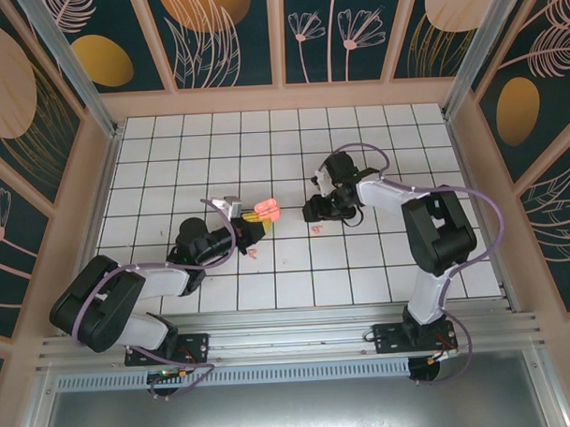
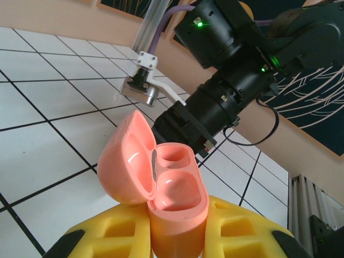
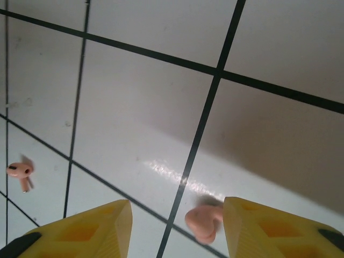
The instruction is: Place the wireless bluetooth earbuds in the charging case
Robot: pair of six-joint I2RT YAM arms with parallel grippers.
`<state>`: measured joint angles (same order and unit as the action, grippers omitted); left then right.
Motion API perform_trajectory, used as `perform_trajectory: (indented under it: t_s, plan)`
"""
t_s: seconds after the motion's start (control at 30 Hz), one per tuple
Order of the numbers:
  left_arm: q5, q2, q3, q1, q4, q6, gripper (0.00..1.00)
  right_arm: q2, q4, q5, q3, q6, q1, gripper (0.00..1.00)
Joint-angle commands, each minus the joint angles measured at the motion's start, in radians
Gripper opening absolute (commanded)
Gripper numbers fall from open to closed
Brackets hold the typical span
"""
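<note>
While the left gripper (image 1: pixel 255 226) is clamped on the glossy pink plastic charging case (image 2: pixel 172 183) (lid hinged open, both wells empty), the right gripper (image 3: pixel 177 226), to the right of the case, stands open around a tiny pink short-stemmed earbud (image 3: pixel 203 223) sitting close to one finger. Closing off-centre could flick it across the slick white tiled table (image 1: pixel 170 152). A second pink earbud (image 1: pixel 253 255) lies loose on the table, well below the raised case. Nothing blocks the way.
</note>
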<state>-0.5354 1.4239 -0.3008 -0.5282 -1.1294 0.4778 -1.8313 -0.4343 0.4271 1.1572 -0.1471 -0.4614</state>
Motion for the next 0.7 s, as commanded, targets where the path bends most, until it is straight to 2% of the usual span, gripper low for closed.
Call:
perform_trajectory:
  t_s: [0.0,0.33,0.67]
  plan:
    - [0.018,-0.034,0.008,0.008,-0.022,0.009,0.12,-0.027,-0.012,0.006,0.039,0.007,0.005,0.48]
    - [0.03,-0.083,-0.003,0.009,0.056,-0.039,0.12,-0.041,-0.067,-0.025,0.017,0.039,0.004,0.48]
    - [0.038,-0.117,-0.007,0.008,0.109,-0.06,0.13,-0.045,-0.118,-0.002,0.007,0.059,-0.008,0.48]
